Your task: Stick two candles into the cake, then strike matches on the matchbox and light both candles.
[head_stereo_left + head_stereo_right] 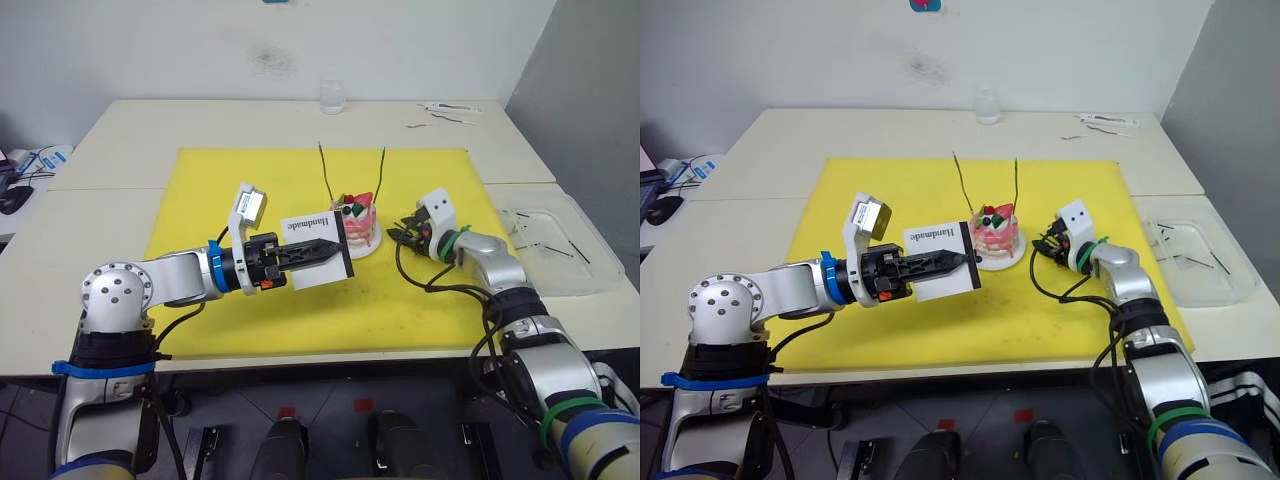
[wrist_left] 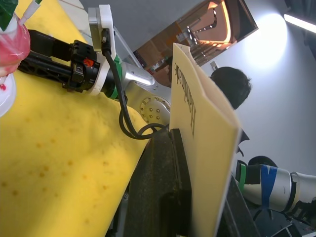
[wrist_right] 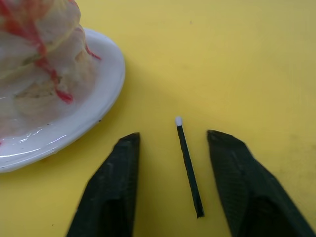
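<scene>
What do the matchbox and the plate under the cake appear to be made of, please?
The matchbox, clamped in the left end effector, looks like thin matte card: flat printed faces, sharp folded edges. The plate looks like glazed ceramic or glossy plastic: a smooth white rim with bright highlights.

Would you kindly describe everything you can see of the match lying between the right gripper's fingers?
The match is a short, thin, straight black stick with a small white tip at one end. It lies flat on the yellow mat, unlit and whole, with its white tip toward the cake's white plate but clear of it. The right gripper is open astride it, a black finger on each side, neither touching it.
</scene>
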{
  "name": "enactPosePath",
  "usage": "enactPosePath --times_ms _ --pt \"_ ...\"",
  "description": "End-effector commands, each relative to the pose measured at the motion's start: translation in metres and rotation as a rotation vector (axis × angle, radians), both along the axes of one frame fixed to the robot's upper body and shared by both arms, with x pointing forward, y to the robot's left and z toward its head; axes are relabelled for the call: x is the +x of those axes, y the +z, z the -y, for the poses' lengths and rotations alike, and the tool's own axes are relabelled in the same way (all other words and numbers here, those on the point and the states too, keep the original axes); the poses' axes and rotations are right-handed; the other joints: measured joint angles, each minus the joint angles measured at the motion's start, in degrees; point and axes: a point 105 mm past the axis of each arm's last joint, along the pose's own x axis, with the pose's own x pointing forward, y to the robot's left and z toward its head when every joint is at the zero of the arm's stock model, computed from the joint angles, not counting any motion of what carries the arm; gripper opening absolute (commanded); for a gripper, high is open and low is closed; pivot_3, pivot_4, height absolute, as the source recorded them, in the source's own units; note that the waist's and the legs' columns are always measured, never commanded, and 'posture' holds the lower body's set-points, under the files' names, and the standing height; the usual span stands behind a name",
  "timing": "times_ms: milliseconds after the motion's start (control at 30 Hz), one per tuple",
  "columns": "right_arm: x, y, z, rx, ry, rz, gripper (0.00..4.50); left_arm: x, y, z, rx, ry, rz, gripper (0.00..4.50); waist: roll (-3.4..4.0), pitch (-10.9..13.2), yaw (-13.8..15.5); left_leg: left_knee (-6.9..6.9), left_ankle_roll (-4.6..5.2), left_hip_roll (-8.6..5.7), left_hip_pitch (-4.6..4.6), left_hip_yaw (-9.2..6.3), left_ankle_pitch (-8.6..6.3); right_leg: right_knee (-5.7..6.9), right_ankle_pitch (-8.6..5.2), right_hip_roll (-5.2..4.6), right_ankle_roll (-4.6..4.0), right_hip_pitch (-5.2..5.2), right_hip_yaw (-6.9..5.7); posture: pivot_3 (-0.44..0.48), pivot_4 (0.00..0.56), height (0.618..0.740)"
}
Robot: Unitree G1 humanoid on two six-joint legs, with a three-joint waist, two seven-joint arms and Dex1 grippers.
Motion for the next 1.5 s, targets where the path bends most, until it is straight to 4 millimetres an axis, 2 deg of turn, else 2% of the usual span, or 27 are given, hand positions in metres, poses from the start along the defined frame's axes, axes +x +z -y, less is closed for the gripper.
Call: enactPosePath --times_ms 33,100,133,267,400,533,600,667,800,1000,1233,1500 --pt "0.000 -0.007 0.010 -0.027 -0.030 -0.027 0.81 -0.003 0.008 -0.001 -0.013 0.007 0.048 0.00 0.00 0.00 0.00 -0.01 0.00 0.00 0.00 0.00 0.00 0.00 0.00 0.00 0.01 0.00 0.00 0.000 0.150 0.740" --pt "-0.001 -0.007 0.013 -0.028 -0.039 -0.030 0.11 -0.004 0.007 -0.001 -0.011 0.009 0.046 0.00 0.00 0.00 0.03 -0.02 0.00 0.00 -0.01 -0.01 0.00 -0.01 0.01 0.00 0.02 0.00 -0.01 0.000 0.150 0.740" --pt "-0.002 -0.007 0.014 -0.027 -0.040 -0.030 0.02 -0.004 0.006 -0.001 -0.012 0.011 0.046 0.00 0.00 0.00 0.09 -0.02 0.00 0.00 -0.01 -0.02 0.00 -0.01 0.01 0.00 0.02 0.00 -0.01 0.000 0.150 0.740" --pt "-0.005 -0.004 0.017 -0.020 -0.046 -0.020 0.02 -0.003 0.006 0.000 -0.015 0.017 0.046 0.00 0.00 0.00 0.36 -0.01 0.00 -0.01 -0.03 -0.04 0.00 -0.02 0.00 -0.01 0.02 0.00 -0.03 0.000 0.150 0.740" --pt "-0.012 0.016 0.020 -0.034 -0.014 0.063 0.02 0.004 0.002 0.001 0.000 0.057 0.056 0.00 0.00 0.00 0.43 -0.02 0.00 -0.03 -0.05 -0.05 0.00 -0.04 0.00 -0.02 0.02 0.00 -0.03 0.000 0.150 0.740" --pt "-0.035 0.046 0.019 -0.168 0.118 0.203 0.02 0.012 0.001 0.002 0.016 0.089 0.071 0.00 0.10 0.06 0.47 -0.03 0.00 -0.06 -0.14 -0.06 -0.01 -0.07 0.00 -0.05 0.03 -0.06 -0.04 0.000 0.150 0.740" --pt "-0.061 0.072 0.015 -0.276 0.245 0.296 0.02 0.017 -0.002 0.004 0.038 0.108 0.082 0.00 0.23 0.14 0.41 -0.04 0.00 -0.05 -0.13 -0.03 -0.01 -0.06 0.00 -0.05 0.04 -0.08 -0.02 0.000 0.150 0.740" --pt "-0.085 0.088 0.005 -0.350 0.349 0.349 0.02 0.026 -0.005 0.006 0.063 0.144 0.094 0.00 0.27 0.16 0.30 -0.05 0.00 -0.05 -0.17 -0.02 -0.01 -0.05 -0.01 -0.04 0.04 -0.16 -0.02 0.000 0.150 0.740" --pt "-0.108 0.101 -0.014 -0.392 0.425 0.392 0.02 0.040 -0.007 0.013 0.093 0.191 0.126 0.00 0.23 0.15 0.00 -0.06 -0.01 0.11 -0.06 -0.03 -0.01 -0.04 -0.02 0.12 0.04 -0.11 -0.04 0.000 0.150 0.740" --pt "-0.116 0.111 -0.027 -0.543 0.482 0.518 0.02 0.041 0.000 0.027 0.056 0.152 0.140 0.00 0.21 0.17 0.31 0.00 -0.01 -0.01 -0.12 -0.01 0.00 -0.07 -0.03 0.00 0.01 -0.10 -0.02 0.000 0.150 0.740" --pt "-0.115 0.123 -0.042 -0.607 0.512 0.640 0.02 0.047 0.005 0.035 0.046 0.155 0.144 0.00 0.20 0.17 0.37 -0.04 -0.01 -0.02 -0.14 -0.04 -0.01 -0.09 -0.01 -0.03 0.05 -0.12 -0.07 0.000 0.150 0.740" --pt "-0.117 0.123 -0.047 -0.654 0.543 0.683 0.02 0.046 0.011 0.041 0.013 0.130 0.140 0.00 0.20 0.18 0.36 -0.02 -0.01 -0.03 -0.14 -0.04 -0.01 -0.08 -0.01 -0.03 0.06 -0.11 -0.06 0.000 0.150 0.740"
